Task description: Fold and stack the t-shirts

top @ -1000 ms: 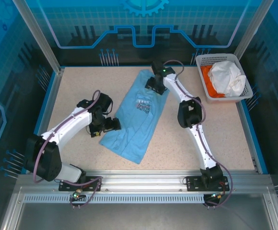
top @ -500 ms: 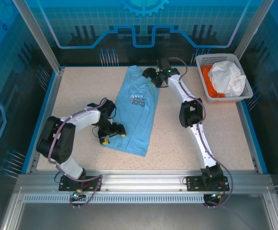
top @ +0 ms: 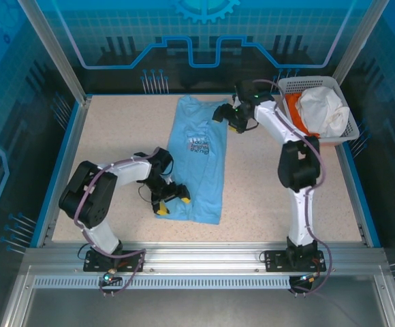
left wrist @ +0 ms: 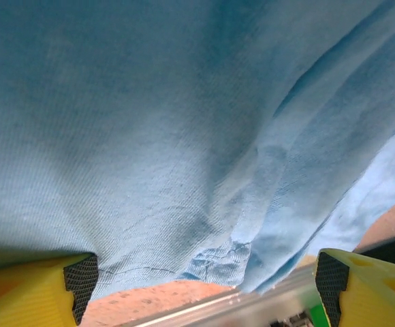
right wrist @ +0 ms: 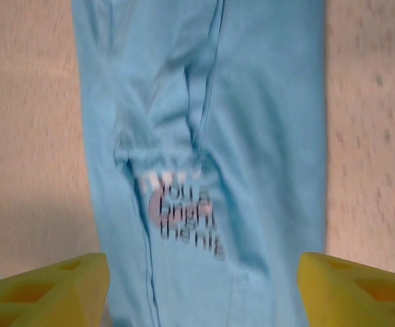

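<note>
A light blue t-shirt (top: 199, 157) lies flat and lengthwise in the middle of the table, collar at the far end, with a small chest print (right wrist: 184, 214). My left gripper (top: 172, 202) sits at the shirt's near left corner. In its wrist view the yellow fingers (left wrist: 34, 289) stand wide apart, open, with the blue hem (left wrist: 218, 262) between them. My right gripper (top: 226, 116) hovers open by the shirt's far right shoulder, with the blue cloth (right wrist: 265, 136) spread below it. A white shirt (top: 323, 109) and an orange shirt (top: 296, 112) lie bunched in the basket.
The white lattice basket (top: 299, 85) stands at the far right corner, close to my right arm's forearm. Blue rails edge the speckled tabletop (top: 116, 129). An aluminium frame runs along the near edge (top: 204, 255).
The blue shirt has swung from slanted to straight and shifted slightly right. My left gripper moved right and nearer along the hem. The right arm swung right toward the basket.
</note>
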